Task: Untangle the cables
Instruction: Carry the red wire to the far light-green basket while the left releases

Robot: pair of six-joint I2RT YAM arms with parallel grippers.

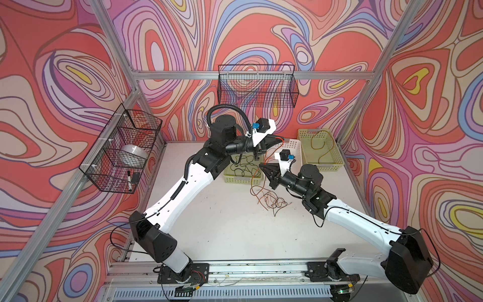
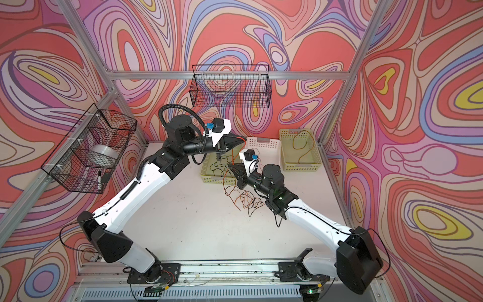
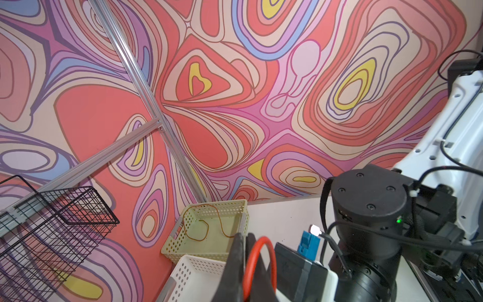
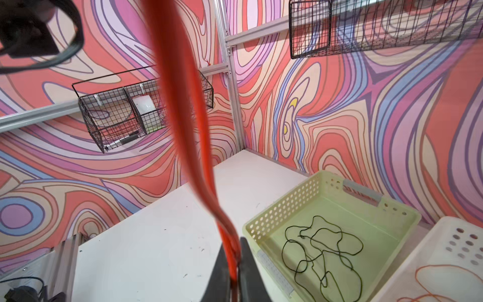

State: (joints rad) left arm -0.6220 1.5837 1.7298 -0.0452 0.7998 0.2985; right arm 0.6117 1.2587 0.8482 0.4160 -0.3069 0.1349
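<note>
Free tabletop (image 1: pixel 222 230) front-left; cables (image 1: pixel 271 201) and bins (image 1: pixel 317 167) beyond.

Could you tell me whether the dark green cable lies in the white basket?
No, the dark green cable lies coiled in the pale green basket beside the white basket.

The green basket (image 4: pixel 287 204) is perforated plastic with a slight sheen. The dark cable (image 4: pixel 324 252) inside it looks matt; the orange cable (image 4: pixel 193 130) beside it, smooth and glossy.

There are 2 robot arms (image 1: pixel 180 188) (image 1: pixel 352 222), 2 wire baskets (image 1: pixel 257 89) (image 1: pixel 117 157), 2 green bins (image 1: pixel 241 180) (image 1: pixel 320 167) and 1 white bin (image 1: pixel 296 154).
</note>
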